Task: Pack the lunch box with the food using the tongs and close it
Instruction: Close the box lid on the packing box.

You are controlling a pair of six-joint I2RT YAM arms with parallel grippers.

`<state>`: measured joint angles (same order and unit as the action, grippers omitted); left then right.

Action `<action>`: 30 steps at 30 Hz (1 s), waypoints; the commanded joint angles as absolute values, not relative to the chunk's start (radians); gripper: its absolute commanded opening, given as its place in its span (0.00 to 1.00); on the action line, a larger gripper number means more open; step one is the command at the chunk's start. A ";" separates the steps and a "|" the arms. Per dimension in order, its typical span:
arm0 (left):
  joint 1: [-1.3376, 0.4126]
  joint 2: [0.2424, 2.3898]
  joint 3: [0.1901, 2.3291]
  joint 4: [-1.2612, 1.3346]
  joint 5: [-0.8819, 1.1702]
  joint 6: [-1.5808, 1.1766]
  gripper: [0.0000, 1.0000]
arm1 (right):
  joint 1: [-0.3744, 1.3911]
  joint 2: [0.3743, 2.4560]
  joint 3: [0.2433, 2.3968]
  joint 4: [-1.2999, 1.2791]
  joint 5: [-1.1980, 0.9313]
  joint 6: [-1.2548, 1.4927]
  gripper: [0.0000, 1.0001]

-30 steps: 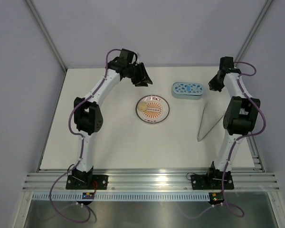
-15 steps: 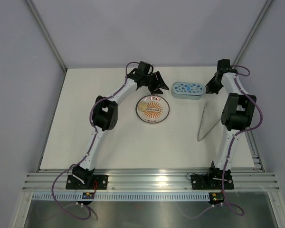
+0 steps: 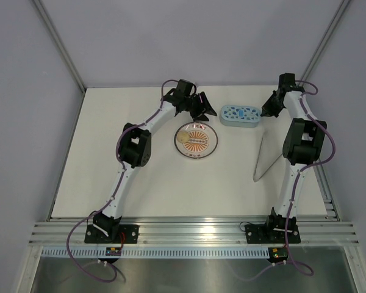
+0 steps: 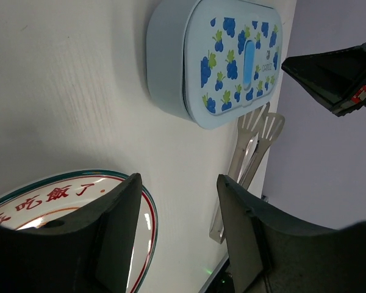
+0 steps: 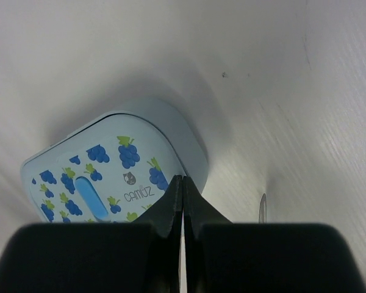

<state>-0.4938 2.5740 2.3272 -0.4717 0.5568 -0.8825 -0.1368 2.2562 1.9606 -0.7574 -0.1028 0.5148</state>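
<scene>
The lunch box (image 3: 240, 116) stands at the back of the table with its grape-patterned lid on; it also fills the top of the left wrist view (image 4: 226, 61) and shows in the right wrist view (image 5: 104, 171). A pale round piece of food (image 3: 183, 136) lies on the plate (image 3: 198, 146). The tongs (image 3: 265, 155) lie flat to the right, their tips near the box (image 4: 251, 152). My left gripper (image 3: 204, 112) hovers open and holding nothing between plate and box (image 4: 180, 232). Just off the box's right end, my right gripper (image 3: 264, 113) is shut and holds nothing (image 5: 182, 180).
The plate's red and green rim (image 4: 147, 207) is beside my left fingers. Grey enclosure walls (image 3: 110, 43) close the table at the back and sides. The aluminium rail (image 3: 195, 232) with both arm bases runs along the near edge.
My left arm swung right from the back left towards the box's left end, and its jaws opened wider. My right gripper edged slightly towards the box's right end, still shut.
</scene>
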 commanded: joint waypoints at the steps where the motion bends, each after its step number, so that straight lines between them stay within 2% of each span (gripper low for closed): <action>1: -0.486 2.513 2.321 -0.469 0.568 -0.842 0.56 | -0.130 2.260 2.006 -0.775 -0.124 0.485 0.00; 8: -0.483 2.433 2.258 -0.506 0.563 -0.775 0.57 | -0.094 2.088 1.803 -0.615 -0.100 0.460 0.00; 17: -0.482 2.355 2.194 -0.551 0.554 -0.710 0.56 | -0.063 2.042 1.706 -0.575 -0.049 0.468 0.00; 21: -0.483 2.338 2.184 -0.575 0.552 -0.690 0.57 | -0.037 2.031 1.735 -0.566 -0.058 0.443 0.00; 30: -0.468 2.286 2.168 -0.635 0.542 -0.652 0.57 | 0.081 2.152 1.919 -0.661 -0.055 0.423 0.00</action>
<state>-0.4820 2.3672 2.1723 -0.6125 0.5503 -0.6888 0.0528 2.1166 1.8641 -0.6327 -0.0624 0.4404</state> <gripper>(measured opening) 0.566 0.009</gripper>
